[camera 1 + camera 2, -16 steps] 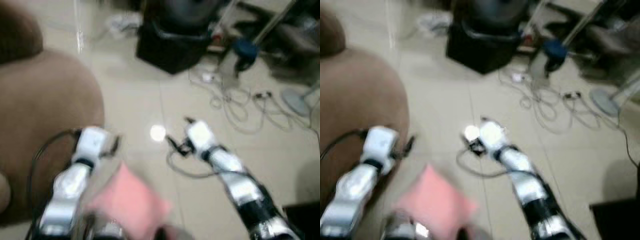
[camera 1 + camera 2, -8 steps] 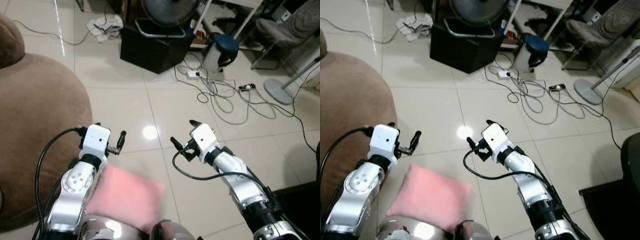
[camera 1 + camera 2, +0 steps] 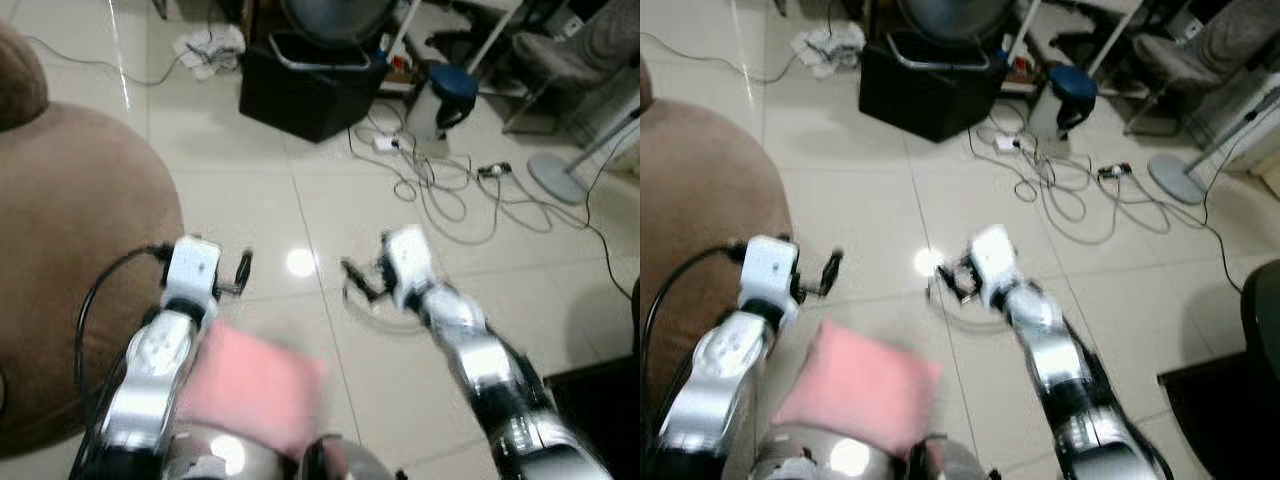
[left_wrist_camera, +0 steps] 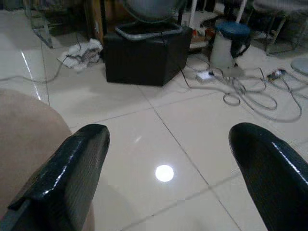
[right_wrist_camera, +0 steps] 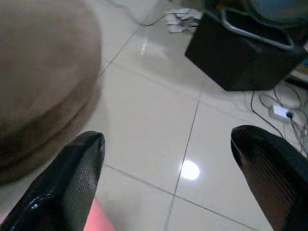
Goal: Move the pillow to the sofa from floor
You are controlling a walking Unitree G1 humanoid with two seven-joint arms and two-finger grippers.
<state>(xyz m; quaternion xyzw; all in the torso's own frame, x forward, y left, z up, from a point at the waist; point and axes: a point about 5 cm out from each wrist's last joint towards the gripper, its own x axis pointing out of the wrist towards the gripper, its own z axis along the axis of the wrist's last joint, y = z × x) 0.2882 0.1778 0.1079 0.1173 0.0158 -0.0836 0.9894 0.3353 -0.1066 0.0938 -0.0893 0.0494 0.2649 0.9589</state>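
The pink pillow (image 3: pixel 862 388) was seen low on the floor (image 3: pixel 870 210), close to the robot at about 7 o'clock. Above it, the left gripper (image 3: pixel 222 279) and the right gripper (image 3: pixel 372 277) were held with fingers apart and nothing in them. The brown sofa (image 3: pixel 70 260) was seen at 9 o'clock. A black box (image 3: pixel 310 85) and wires (image 3: pixel 450 195) were seen far off at 12 o'clock.

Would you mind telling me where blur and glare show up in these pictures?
Left eye view: both arms and the pink pillow are motion-blurred, and a glare spot sits on the tiles. Right eye view: the right arm smears most. Wrist views: the black fingers are about as sharp as the black box.
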